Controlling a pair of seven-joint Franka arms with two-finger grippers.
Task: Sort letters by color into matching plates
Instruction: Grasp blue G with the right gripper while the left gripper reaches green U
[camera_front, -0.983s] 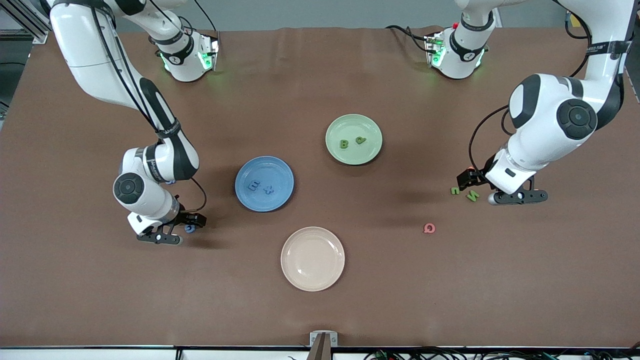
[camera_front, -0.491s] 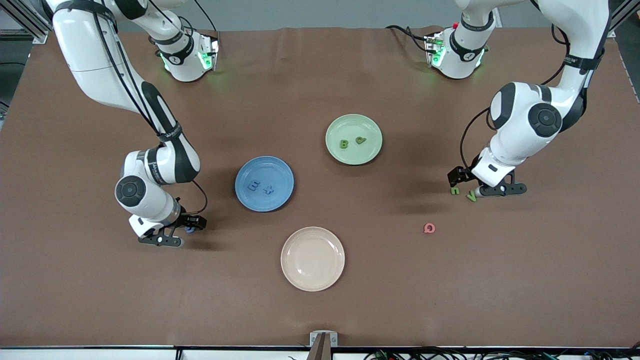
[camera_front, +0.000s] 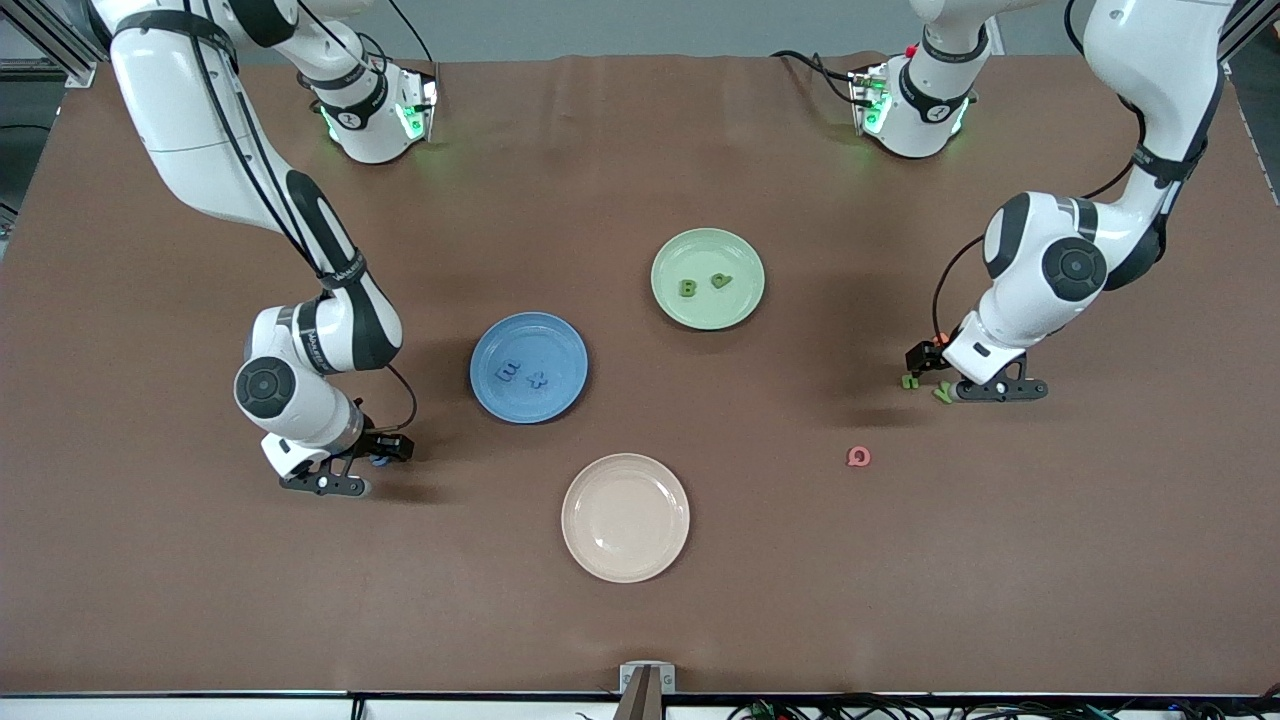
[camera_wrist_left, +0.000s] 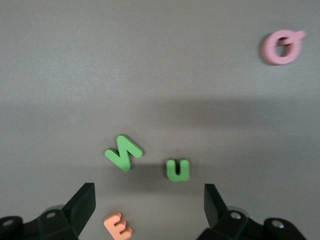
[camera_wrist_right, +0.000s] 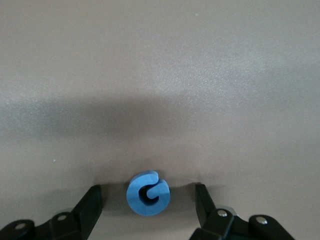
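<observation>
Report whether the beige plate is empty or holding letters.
Empty. The beige plate shows only bare surface in the front view, while the blue plate and green plate each hold two letters.

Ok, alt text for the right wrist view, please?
A blue letter, C-shaped, lies flat on the brown table between the open fingers of the right gripper, which do not touch it. Nothing else shows.
</observation>
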